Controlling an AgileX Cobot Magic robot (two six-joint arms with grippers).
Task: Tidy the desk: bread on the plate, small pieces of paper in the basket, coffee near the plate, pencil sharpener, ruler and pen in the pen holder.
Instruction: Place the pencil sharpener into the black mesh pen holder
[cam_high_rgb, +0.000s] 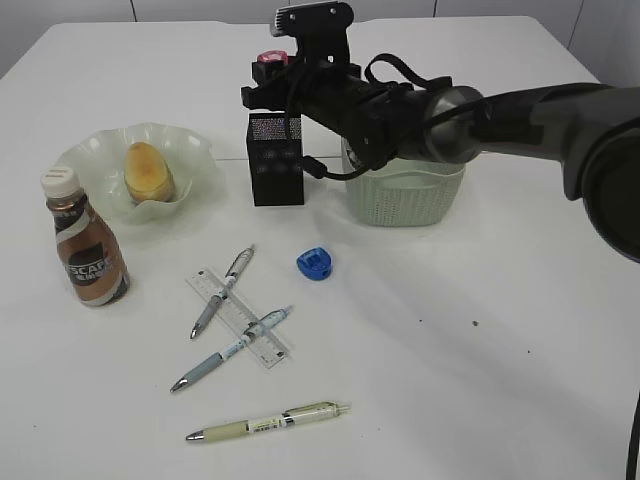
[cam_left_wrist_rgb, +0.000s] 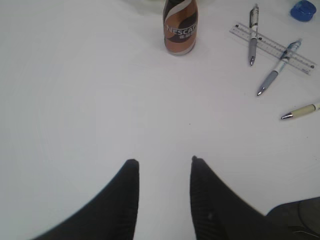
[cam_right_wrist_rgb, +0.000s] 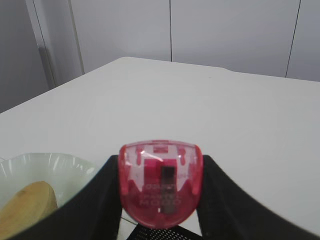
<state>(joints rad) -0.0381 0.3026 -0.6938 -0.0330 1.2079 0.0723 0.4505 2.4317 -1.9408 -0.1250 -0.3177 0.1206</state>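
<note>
exterior view: the right arm reaches in from the right, stretched leftward across the desk, its right gripper held just above the pen holder and closed on a pink pencil sharpener. the basket stands just right of the holder, partly behind the arm. the bread lies on the plate, long axis running near to far; the coffee stands upright just in front of the plate. the ruler lies diagonally, upper left to lower right, with two pens crossing it; a third pen lies nearly level, tip leftward. a blue sharpener sits apart.

right wrist view: only here do the sharpener's translucent shell and dark blade slot show, clamped between both fingers.

left wrist view: the left gripper hovers over bare desk, jaws parted, holding nothing.
</note>
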